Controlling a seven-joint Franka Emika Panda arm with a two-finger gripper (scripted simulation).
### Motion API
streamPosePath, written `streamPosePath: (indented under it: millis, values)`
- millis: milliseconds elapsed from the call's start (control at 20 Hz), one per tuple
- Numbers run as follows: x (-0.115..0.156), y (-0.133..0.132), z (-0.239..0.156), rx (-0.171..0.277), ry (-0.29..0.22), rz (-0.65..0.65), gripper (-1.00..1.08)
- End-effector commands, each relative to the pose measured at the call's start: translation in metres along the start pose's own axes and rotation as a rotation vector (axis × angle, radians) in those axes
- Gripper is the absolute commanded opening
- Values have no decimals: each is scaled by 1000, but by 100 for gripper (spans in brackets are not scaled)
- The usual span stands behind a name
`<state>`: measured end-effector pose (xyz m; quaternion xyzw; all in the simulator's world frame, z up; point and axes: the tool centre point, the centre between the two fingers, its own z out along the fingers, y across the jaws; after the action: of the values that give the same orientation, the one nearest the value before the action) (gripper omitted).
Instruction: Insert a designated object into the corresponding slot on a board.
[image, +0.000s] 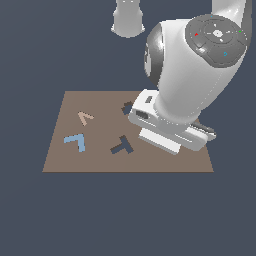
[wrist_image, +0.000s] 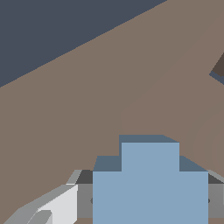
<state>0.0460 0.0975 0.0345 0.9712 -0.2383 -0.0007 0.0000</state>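
One flat brown rectangular board (image: 165, 165) is bearing one tan V, one light-blue L-shaped piece (image: 75, 142), one dark T-shaped cutout (image: 121, 145) and one dark cross-shaped slot (image: 127, 107) at the T's twelve o'clock. Only the wrist view is showing the gripper (wrist_image: 150, 202) clamping the light-blue notched cross piece (wrist_image: 150, 186) above the board.

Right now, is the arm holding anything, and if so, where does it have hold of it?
Yes, the light-blue cross piece. The wrist view shows it between the fingers, gripped on its two opposite side edges, with one stepped arm pointing out over the brown board.
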Motion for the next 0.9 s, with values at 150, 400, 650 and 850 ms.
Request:
streamPosePath:
  millis: [150,400,650,850]
  values:
    - [-21,19,-2,0,1,-166,-100]
    - [-40,43,-3,0,1,-348,-100]
    - [-53,68,-4,0,1,-520,-100]
    - [-58,87,-5,0,1,-634,-100]
